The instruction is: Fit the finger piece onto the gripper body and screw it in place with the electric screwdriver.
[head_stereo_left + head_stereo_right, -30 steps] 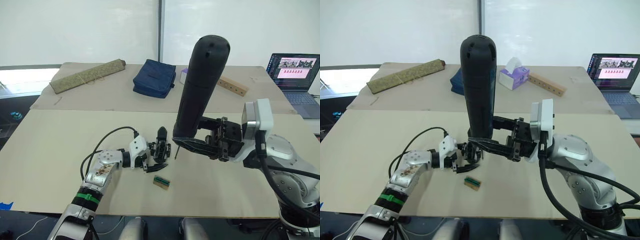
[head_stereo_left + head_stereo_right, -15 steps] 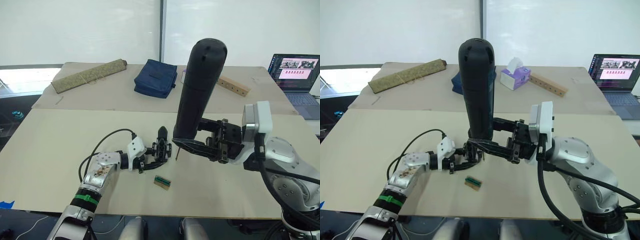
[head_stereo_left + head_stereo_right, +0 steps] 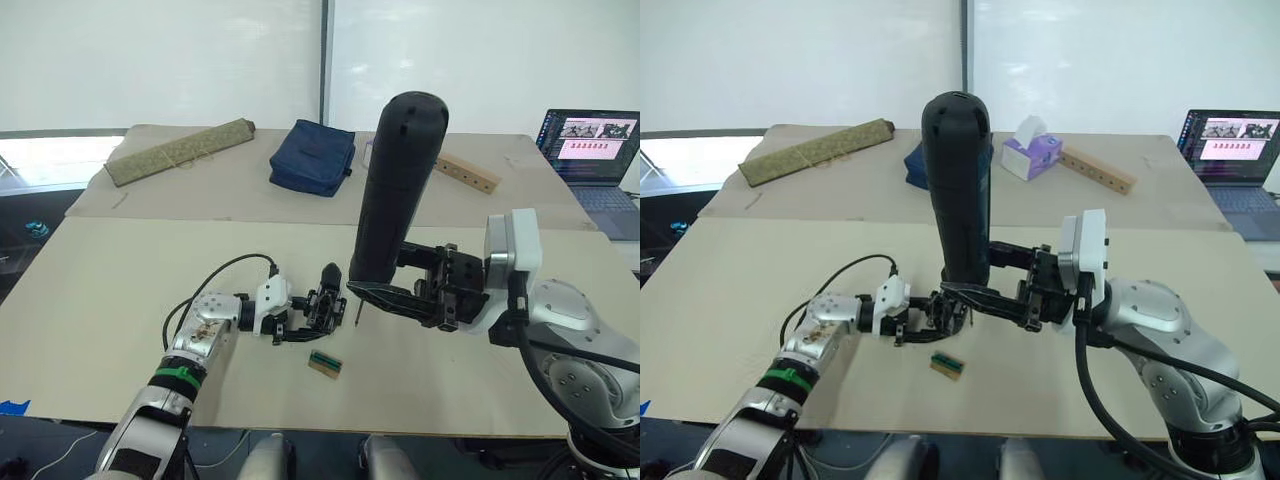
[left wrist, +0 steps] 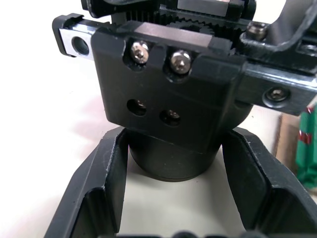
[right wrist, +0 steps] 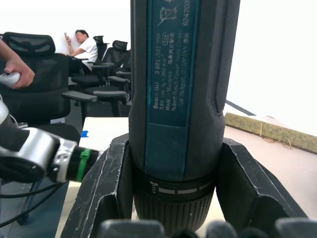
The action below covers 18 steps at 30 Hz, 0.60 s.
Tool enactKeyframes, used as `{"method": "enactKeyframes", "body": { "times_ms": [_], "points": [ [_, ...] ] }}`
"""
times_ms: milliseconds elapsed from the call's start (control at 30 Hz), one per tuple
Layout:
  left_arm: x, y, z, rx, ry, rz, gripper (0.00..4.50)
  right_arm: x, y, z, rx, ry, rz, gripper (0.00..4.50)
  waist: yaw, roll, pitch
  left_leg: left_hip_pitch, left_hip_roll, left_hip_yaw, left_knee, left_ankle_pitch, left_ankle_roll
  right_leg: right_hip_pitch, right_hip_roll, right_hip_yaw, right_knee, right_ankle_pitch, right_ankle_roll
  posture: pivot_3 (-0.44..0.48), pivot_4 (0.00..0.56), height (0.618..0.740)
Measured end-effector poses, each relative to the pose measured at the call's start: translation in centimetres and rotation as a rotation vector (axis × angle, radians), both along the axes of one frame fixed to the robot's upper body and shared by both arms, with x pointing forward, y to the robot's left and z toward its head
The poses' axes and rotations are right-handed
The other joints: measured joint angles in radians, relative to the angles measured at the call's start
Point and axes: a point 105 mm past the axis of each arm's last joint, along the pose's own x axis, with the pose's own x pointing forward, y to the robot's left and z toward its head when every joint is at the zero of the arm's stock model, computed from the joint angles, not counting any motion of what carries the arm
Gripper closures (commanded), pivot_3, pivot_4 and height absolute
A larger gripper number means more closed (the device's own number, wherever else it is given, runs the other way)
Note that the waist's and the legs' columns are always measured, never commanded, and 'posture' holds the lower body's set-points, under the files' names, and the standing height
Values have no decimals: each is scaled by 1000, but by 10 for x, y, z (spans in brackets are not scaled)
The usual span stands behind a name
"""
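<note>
Right gripper (image 3: 385, 293) clamped the electric screwdriver (image 3: 394, 185) low on its barrel; top-heavy, likely to tip. Left gripper (image 4: 168, 198) pinched the rigid gripper body (image 3: 325, 305), at the bit's 9 o'clock

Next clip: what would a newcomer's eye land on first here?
First, the electric screwdriver, a thick black cylinder held nearly upright in the right gripper over the middle of the table, its thin bit pointing down. Just to its left, the left gripper clamps the gripper body low over the table. A small green-topped block lies in front of them.
</note>
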Motion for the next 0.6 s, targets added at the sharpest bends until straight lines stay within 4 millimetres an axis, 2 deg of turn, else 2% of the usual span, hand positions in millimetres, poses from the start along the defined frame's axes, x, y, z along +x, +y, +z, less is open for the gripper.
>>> {"method": "enactKeyframes", "body": {
  "times_ms": [133,367,433,533,600],
  "points": [
    [6,-1,3,40,-48,-59,2206,0,-1,-1,-4,5,-4,2598,-2,0,0,0,0,0,1,0,0,0,0,0,3,0,0,0,150,740],
    [9,-2,-1,28,-25,-54,2206,0,-2,-2,-4,9,-6,2598,-1,0,0,1,0,0,3,0,0,1,0,0,5,0,0,0,150,740],
    [9,-1,-2,24,-16,-48,1174,0,-2,-2,-4,9,-5,2598,-1,0,0,1,0,0,3,0,0,1,0,0,6,0,0,0,150,740],
    [12,1,-2,22,-15,-22,13,-1,-2,-2,-5,9,-5,2598,-2,0,0,2,0,0,3,0,0,1,0,0,6,0,0,0,150,740],
    [12,2,-2,21,-13,-14,13,-1,-2,-2,-7,10,-6,2598,-2,0,0,2,0,0,3,0,0,1,0,1,7,0,0,0,150,740]
  ]
}}
